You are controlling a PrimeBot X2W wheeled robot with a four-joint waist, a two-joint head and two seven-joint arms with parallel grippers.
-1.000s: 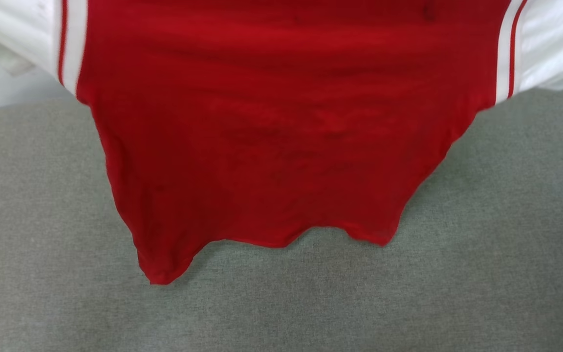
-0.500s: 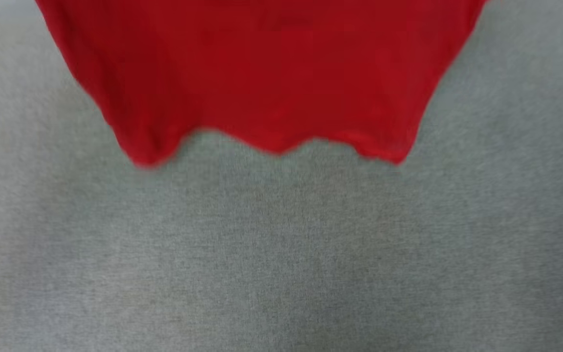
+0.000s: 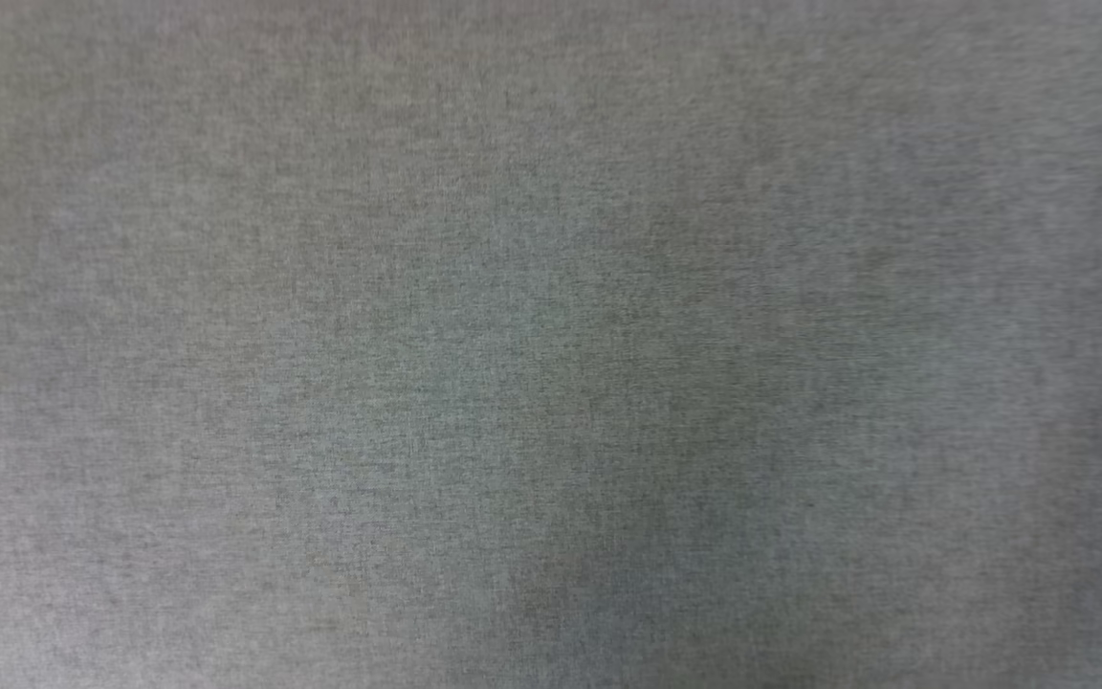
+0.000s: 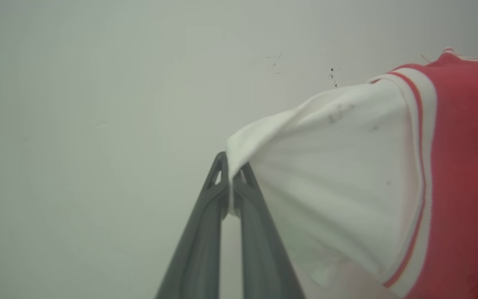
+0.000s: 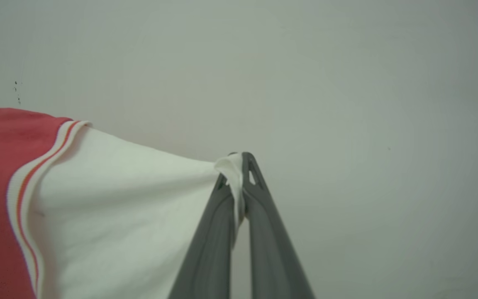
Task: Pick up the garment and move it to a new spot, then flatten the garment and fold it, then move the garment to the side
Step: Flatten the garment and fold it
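The garment [image 4: 347, 178] is a red jersey with white sleeves and red-and-white striped seams, held up in the air. In the left wrist view my left gripper [image 4: 231, 166] is shut on the tip of one white sleeve, which stretches off to the right toward the red body. In the right wrist view my right gripper [image 5: 235, 164] is shut on the other white sleeve of the garment [image 5: 123, 207], which spreads to the left. The cloth hangs taut between the two grips.
A grey fabric surface [image 3: 551, 344] spreads across the head view. Behind the raised garment stands a pale wall [image 4: 98, 104] with a few small dark specks [image 4: 332, 77].
The red hem slid up and out of the top of the head view, leaving grey fabric; the whole picture shifted, so the camera moved too. Both grips stay shut.
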